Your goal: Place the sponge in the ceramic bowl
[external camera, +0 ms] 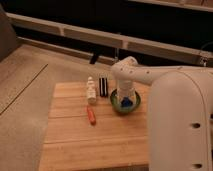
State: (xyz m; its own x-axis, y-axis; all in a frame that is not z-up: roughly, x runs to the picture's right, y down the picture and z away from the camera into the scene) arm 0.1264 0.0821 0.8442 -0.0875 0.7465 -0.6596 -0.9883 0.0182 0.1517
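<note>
Over the back right part of the light wooden slatted tabletop (100,145), the robot's smooth white arm (150,77) curves in from the bulky white body at the right edge and turns downward. Its gripper (125,96) hangs nearly straight down over the round, shallow, glossy green ceramic bowl (116,104).

Inside the bowl's darker rim sits the small bright blue rectangular sponge (127,102) — right under the tip of the gripper, touching it or very nearly so. I cannot tell whether the gripper holds the sponge or not; the thick wrist above hides that part.

Left of the bowl, near it but apart, a small black ribbed item (103,86) stands upright. Just beside it, further left, stands a small white bottle with a narrow top (90,90). In front of the bottle, closer to the camera, a slim orange-red carrot-like object (91,115) lies flat on the wood — apart from everything else, its length running roughly along the table's depth.

The table stands on a speckled grey floor (25,85). Behind it, pale horizontal rails (75,35) cross a dark wall.
</note>
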